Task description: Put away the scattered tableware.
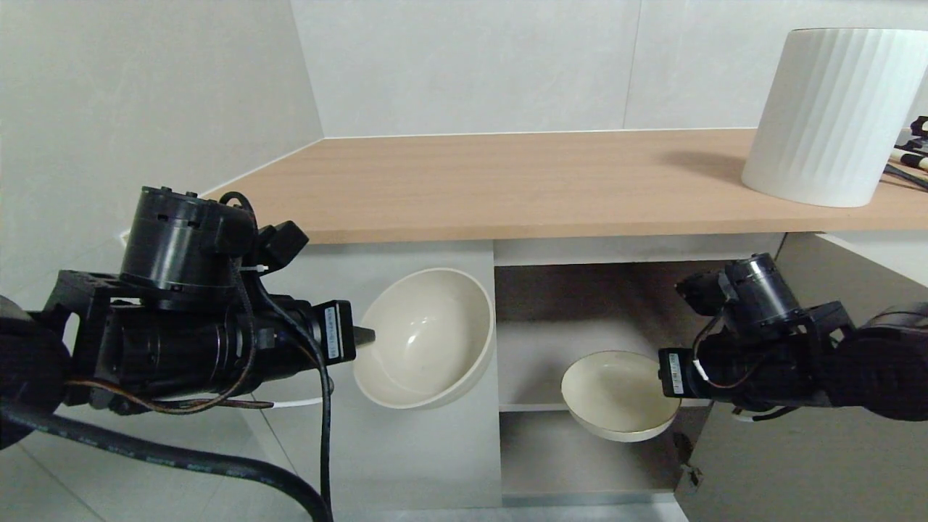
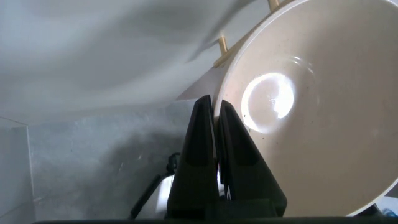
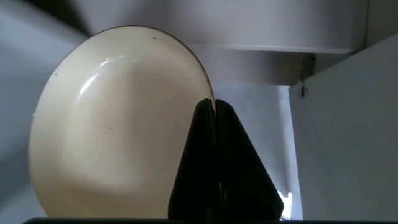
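Left gripper (image 1: 365, 338): pinching big bowl (image 1: 428, 333) by rim, before shut door (image 1: 406, 457).
Right gripper (image 1: 670, 373): pinching small bowl (image 1: 616, 391) by rim, at shelf (image 1: 525, 377) front edge.
Next: level small bowl, slide deep onto shelf, release.

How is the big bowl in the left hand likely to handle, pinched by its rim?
The big bowl looks rigid and glossy, so probably slippery where the left hand pinches just its rim. Tilted on edge, it may pivot. Likely breakable if dropped.
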`<state>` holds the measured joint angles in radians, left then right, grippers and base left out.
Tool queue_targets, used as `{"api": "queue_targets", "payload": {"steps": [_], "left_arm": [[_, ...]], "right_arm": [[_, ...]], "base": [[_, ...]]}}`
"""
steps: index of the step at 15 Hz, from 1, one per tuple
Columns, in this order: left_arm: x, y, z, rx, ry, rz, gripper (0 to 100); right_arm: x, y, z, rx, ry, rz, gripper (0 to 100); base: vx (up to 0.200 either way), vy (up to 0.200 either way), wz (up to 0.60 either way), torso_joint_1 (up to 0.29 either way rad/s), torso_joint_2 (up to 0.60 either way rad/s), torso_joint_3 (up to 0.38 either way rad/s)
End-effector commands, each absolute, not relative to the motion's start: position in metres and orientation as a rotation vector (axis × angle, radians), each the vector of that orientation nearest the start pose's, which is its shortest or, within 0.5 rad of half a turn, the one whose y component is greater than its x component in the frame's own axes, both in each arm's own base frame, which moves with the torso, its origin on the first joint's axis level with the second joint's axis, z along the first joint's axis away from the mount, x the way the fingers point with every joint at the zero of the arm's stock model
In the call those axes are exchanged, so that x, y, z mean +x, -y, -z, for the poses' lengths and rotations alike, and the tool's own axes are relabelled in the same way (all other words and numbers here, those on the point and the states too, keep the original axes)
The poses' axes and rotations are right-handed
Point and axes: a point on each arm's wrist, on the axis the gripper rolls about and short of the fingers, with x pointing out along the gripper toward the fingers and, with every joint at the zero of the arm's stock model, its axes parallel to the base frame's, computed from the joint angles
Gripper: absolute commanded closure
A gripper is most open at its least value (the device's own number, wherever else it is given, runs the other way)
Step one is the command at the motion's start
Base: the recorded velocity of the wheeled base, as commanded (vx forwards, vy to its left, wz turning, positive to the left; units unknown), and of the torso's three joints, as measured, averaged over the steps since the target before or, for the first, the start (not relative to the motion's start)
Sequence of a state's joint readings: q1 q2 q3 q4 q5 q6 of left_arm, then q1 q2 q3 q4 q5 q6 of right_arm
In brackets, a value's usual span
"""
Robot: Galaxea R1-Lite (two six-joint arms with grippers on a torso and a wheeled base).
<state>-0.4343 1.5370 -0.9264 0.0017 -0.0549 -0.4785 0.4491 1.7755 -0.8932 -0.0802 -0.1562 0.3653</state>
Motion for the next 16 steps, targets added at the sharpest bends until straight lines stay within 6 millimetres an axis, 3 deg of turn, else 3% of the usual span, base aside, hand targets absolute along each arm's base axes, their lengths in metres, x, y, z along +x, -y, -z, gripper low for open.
{"api": "queue_targets", "payload": {"steps": [1, 6, 10, 16], "left_arm": [[0.236, 0.111, -0.202, -0.338, -0.707, 0.317, 100], [0.236, 0.111, -0.202, -0.338, -0.708, 0.317, 100], [0.237, 0.111, -0.199, -0.335, -0.717, 0.314, 100], [0.237, 0.111, -0.199, -0.335, -0.718, 0.314, 100]], "right_arm": [[0.308, -0.128, -0.073, 0.096, -0.883, -0.066, 100], [0.35, -0.116, -0.009, 0.179, -0.795, 0.04, 100], [0.368, -0.119, 0.024, 0.17, -0.725, 0.088, 100], [0.39, -0.125, 0.028, 0.178, -0.665, 0.121, 100]], "base": [[0.0, 0.0, 0.0, 0.0, 0.0, 0.0], [0.0, 0.0, 0.0, 0.0, 0.0, 0.0], [0.0, 0.0, 0.0, 0.0, 0.0, 0.0], [0.0, 0.0, 0.0, 0.0, 0.0, 0.0]]}}
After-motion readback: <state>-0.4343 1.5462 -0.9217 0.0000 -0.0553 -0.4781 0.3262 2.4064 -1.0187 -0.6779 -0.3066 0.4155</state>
